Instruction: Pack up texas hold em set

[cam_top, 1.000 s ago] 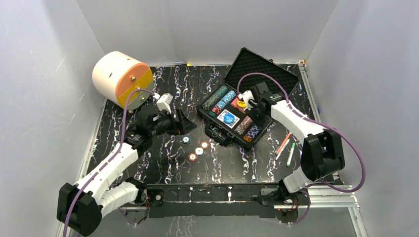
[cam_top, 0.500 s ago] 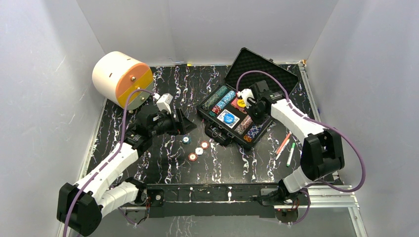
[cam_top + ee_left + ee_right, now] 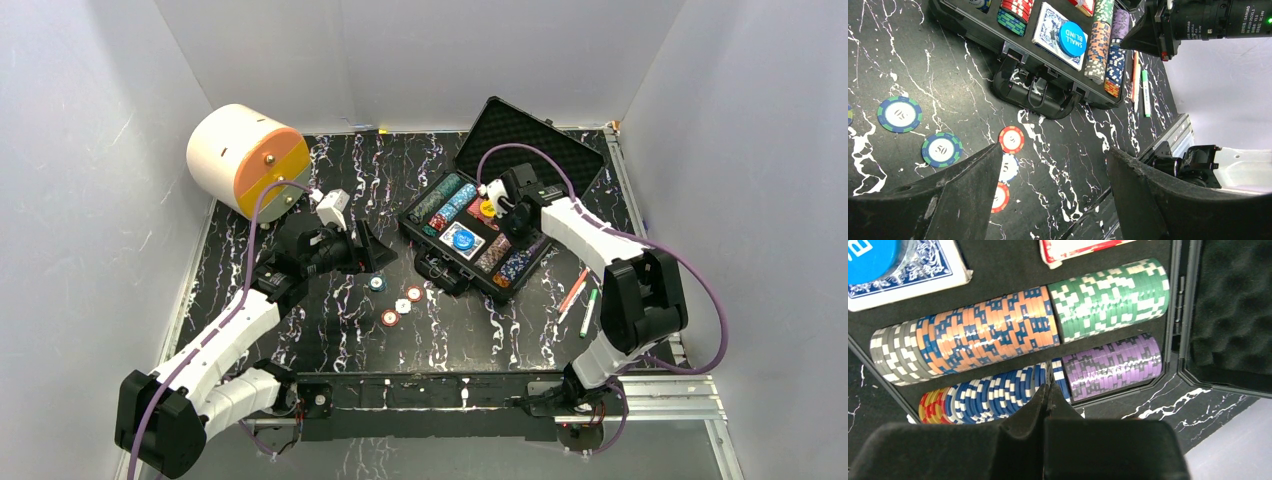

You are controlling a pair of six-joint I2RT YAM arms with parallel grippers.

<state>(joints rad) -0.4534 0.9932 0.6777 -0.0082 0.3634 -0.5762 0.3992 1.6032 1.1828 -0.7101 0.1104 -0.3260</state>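
Top external view: a black, white-veined marble-pattern table (image 3: 330, 170) is seen, with a white-and-orange round drawer unit (image 3: 245, 160) lying on its side at the far left corner. A black rectangular hard case (image 3: 525, 135) is laid open at the far right, its foam-lined lid raised behind the tray.

The left gripper (image 3: 1054, 150) is held well above the table just left of the case, its fingers spread wide apart with nothing between them. The right gripper (image 3: 1049, 385) is poised over the right part of the tray, fingers pressed together and empty. Its tips are pointed at the seam between the blue chip row (image 3: 993, 390) and the purple chip row (image 3: 1113, 365); whether they touch the chips cannot be told.

A green chip row (image 3: 1108, 295) and an orange chip row (image 3: 993, 325) are packed alongside. A blue-backed card deck (image 3: 1048, 30) is seated mid-tray, with a round blue "SMALL BLIND" disc (image 3: 1071, 38) on it.

Small round loose chips (image 3: 402, 305), red, white and teal, are scattered on the table in front of the case, near the left gripper. A red pen (image 3: 572, 290) and a green pen (image 3: 588, 298) are seen right of the case.
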